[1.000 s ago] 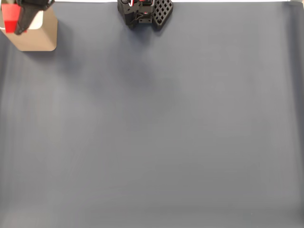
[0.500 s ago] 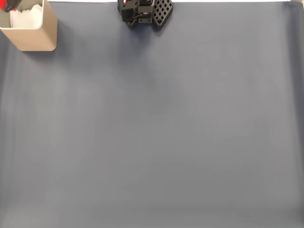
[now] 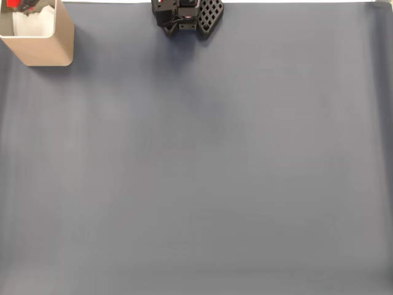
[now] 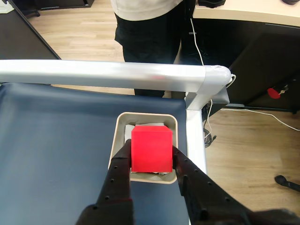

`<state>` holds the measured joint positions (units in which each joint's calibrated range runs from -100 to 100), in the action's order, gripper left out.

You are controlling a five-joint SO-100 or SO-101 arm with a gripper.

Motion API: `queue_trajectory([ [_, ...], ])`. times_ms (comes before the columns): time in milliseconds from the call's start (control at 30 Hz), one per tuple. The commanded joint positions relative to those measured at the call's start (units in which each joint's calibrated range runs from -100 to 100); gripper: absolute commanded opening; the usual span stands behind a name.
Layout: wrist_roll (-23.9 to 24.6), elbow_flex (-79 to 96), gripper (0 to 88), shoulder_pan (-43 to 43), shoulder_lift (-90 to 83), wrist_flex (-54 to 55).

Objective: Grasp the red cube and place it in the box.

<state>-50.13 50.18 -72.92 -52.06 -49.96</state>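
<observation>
Right now my end effector (image 4: 151, 157) is pinching the red cube (image 4: 151, 149). One black finger (image 4: 119, 176) presses on the left side of the cube and the other finger presses on the right side, as the wrist view shows them. The cube sits up high between the finger ends, and its front face is plain and bright red.

Under the cube is the box (image 4: 117, 140). It is tan, open on top, and has round corners. I can see some white stuff (image 4: 161, 125) inside it, peeking out around the cube. The cube hangs over the opening of the box. I cannot tell if it touches the white stuff or not.

The box stands on the table (image 4: 56, 140), which has a dark blue cover. It is in the corner, close to a shiny silver rail (image 4: 103, 75) that runs along the edge. Past the rail there is a wood floor (image 4: 248, 131), and a person (image 4: 145, 28) in dark trousers stands there.

In the fixed view the box (image 3: 52, 46) is in the top left corner of the table (image 3: 196, 172), and a bit of the red cube (image 3: 12, 3) shows at the very top edge over it. The black base of my arm (image 3: 184, 15) is at the top middle, well apart from the box
</observation>
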Motion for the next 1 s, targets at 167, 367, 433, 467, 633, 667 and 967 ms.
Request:
queue_trajectory([
  [167,-0.34,-0.27,3.9,0.20,-3.14,1.03],
  [367,-0.29,-0.09,4.1,0.55,-3.40,1.11],
  [433,-0.34,-0.09,4.2,0.62,-3.40,1.19],
  [467,-0.34,-0.09,4.2,0.62,-3.31,1.19],
  [633,-0.39,0.00,4.6,0.76,-3.14,1.19],
  [667,-0.39,0.00,5.3,0.83,-3.14,1.19],
  [967,0.15,0.73,26.9,1.12,-3.48,2.91],
])
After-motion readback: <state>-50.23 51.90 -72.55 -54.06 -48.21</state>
